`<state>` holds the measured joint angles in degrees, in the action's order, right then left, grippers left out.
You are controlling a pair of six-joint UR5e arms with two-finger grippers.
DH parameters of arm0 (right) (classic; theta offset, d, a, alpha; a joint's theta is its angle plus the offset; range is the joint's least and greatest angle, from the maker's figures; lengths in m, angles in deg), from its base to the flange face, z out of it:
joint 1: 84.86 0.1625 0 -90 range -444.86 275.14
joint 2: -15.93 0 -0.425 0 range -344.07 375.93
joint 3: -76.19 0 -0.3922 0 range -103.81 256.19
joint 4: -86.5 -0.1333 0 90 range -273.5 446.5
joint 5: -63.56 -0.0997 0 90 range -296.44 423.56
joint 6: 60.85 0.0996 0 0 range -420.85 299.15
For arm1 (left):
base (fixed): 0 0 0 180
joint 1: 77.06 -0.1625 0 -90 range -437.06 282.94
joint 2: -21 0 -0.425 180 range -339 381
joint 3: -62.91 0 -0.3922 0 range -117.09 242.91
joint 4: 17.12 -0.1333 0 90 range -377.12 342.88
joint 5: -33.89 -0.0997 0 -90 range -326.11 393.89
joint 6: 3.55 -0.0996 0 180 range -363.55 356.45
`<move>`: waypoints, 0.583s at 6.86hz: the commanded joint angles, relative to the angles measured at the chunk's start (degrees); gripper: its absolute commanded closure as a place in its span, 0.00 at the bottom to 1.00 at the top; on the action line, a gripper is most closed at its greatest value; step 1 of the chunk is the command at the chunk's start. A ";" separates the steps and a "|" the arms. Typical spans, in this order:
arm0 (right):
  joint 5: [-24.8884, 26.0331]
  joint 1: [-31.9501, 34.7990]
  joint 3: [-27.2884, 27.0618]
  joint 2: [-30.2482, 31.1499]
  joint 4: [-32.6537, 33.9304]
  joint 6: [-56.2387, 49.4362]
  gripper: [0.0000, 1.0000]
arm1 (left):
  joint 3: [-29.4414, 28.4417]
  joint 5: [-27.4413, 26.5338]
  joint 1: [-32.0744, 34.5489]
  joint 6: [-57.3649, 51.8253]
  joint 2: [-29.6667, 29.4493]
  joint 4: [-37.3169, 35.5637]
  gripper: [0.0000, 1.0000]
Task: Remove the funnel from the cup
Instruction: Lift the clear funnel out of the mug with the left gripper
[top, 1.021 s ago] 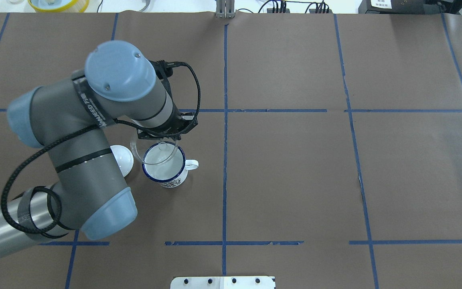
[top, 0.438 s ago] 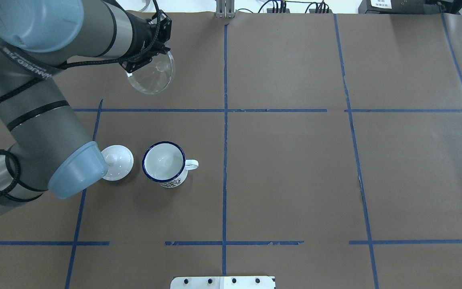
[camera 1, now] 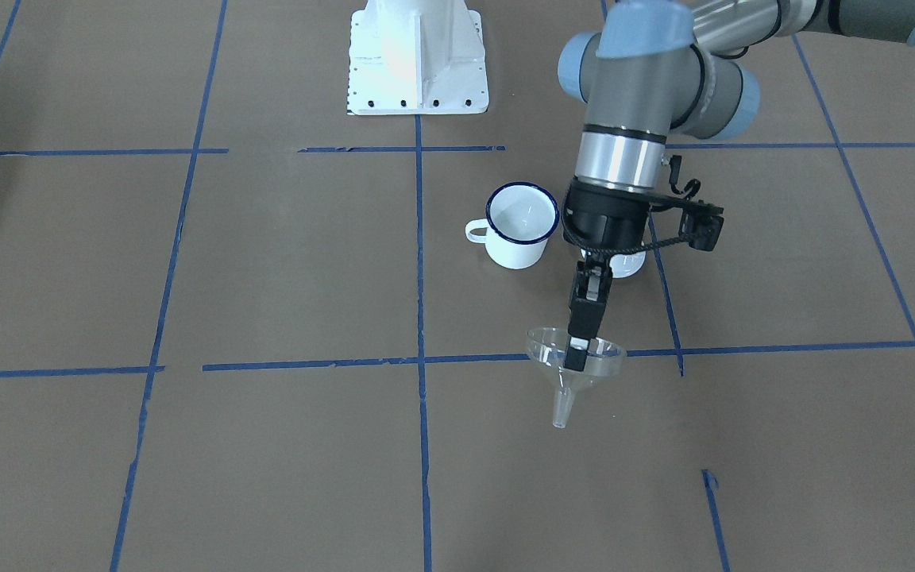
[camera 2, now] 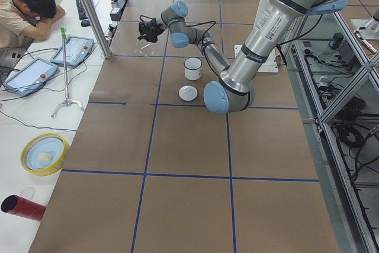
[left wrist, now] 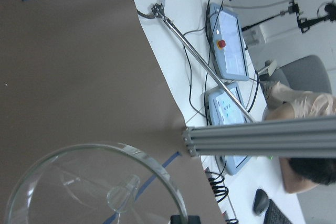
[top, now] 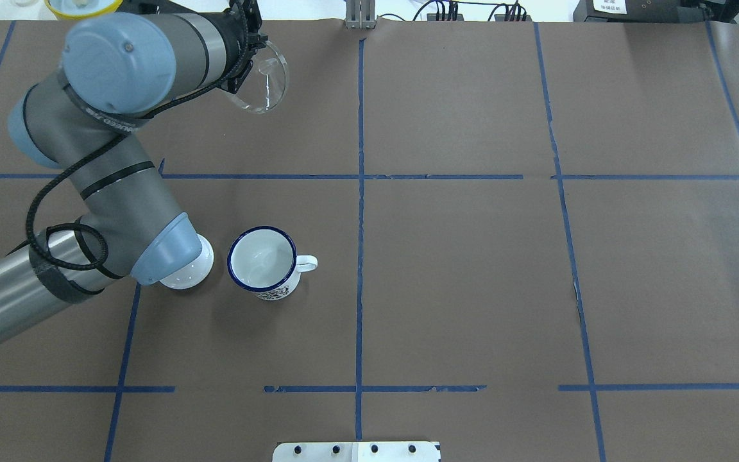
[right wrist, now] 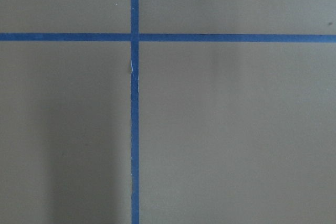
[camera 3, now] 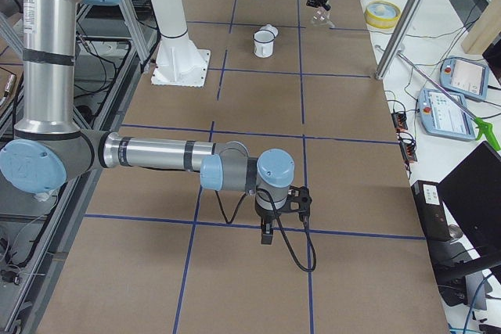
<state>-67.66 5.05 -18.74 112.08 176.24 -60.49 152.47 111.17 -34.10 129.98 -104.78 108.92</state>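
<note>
The clear funnel (top: 267,77) hangs in the air near the table's far left edge, held by its rim in my left gripper (top: 246,61), which is shut on it. In the front view the funnel (camera 1: 549,353) sits upright with its spout down, the left gripper (camera 1: 578,357) pinching its rim. The left wrist view shows the funnel (left wrist: 94,187) from above. The white cup (top: 262,260) with a dark blue rim stands empty on the table, well apart from the funnel. My right gripper (camera 3: 267,238) shows only in the exterior right view, low over the table; I cannot tell whether it is open.
A white domed lid (top: 183,273) lies just left of the cup, partly under my left arm's elbow. The table's far edge, an aluminium post (left wrist: 262,137) and cables lie just beyond the funnel. The robot base (camera 1: 416,56) stands in front of the cup.
The left gripper lifted the funnel out of the cup and carried it away to the far left of the table. The cup and lid stayed in place.
</note>
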 commanded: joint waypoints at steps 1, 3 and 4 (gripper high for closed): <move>0.00 0.00 0.00 0.00 0.00 0.00 0.00 | -14.87 -7.28 -1.28 1.30 1.15 16.37 1.00; 0.00 0.00 0.00 0.00 0.00 0.00 0.00 | -18.61 -7.93 -2.26 1.30 1.15 17.75 1.00; 0.00 0.00 0.00 0.00 0.00 0.00 0.00 | -19.76 -8.02 -2.87 1.30 1.15 17.75 1.00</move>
<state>-67.66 5.05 -18.74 112.08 176.24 -60.49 134.31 103.41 -36.33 131.26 -103.64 126.29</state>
